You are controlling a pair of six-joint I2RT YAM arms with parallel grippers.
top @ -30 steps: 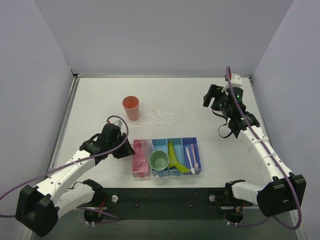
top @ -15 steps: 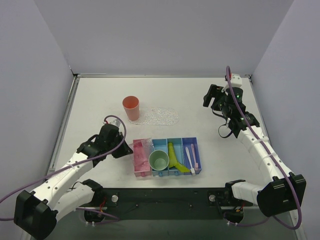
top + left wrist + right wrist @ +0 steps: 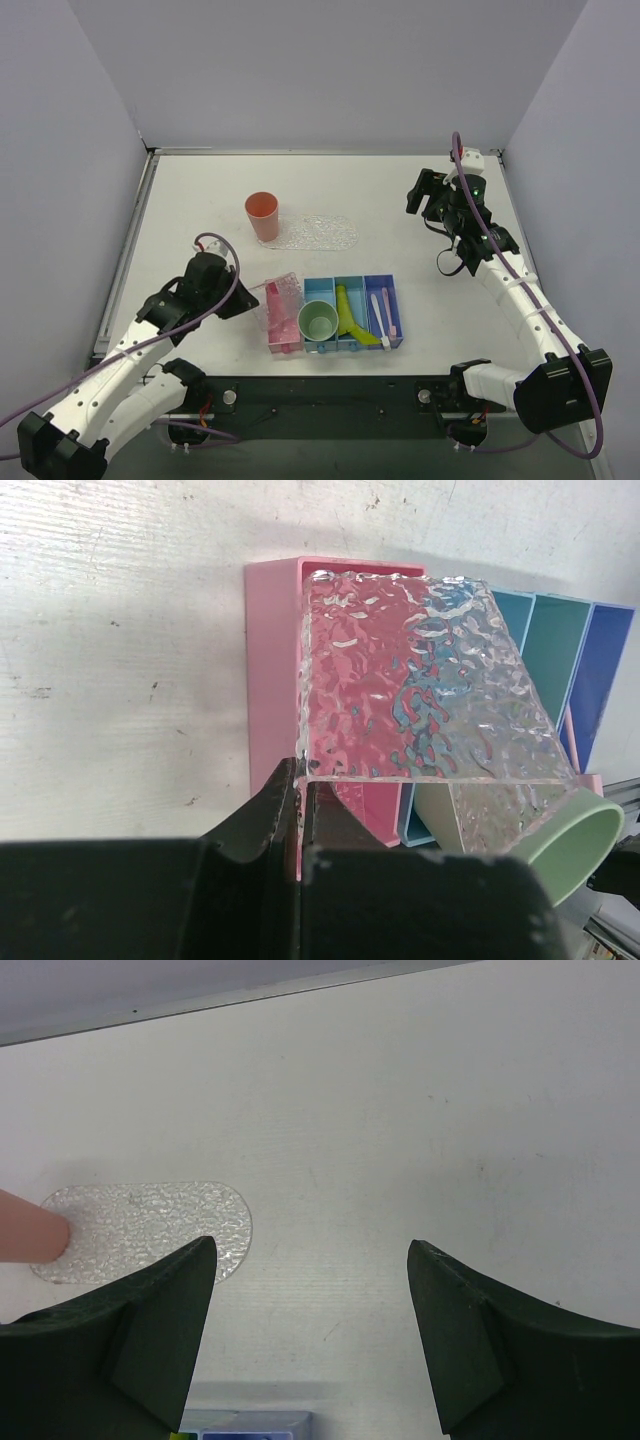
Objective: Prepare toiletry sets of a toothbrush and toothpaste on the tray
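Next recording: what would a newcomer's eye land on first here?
The left gripper, shut on a clear bumpy rack, holds it tilted over the pink bin, front centre. The toothpaste and toothbrush lie in bins to the right of the green cup. Neither is on the tray beyond, where a salmon cup stands at the left end. The right gripper hangs open at far right.
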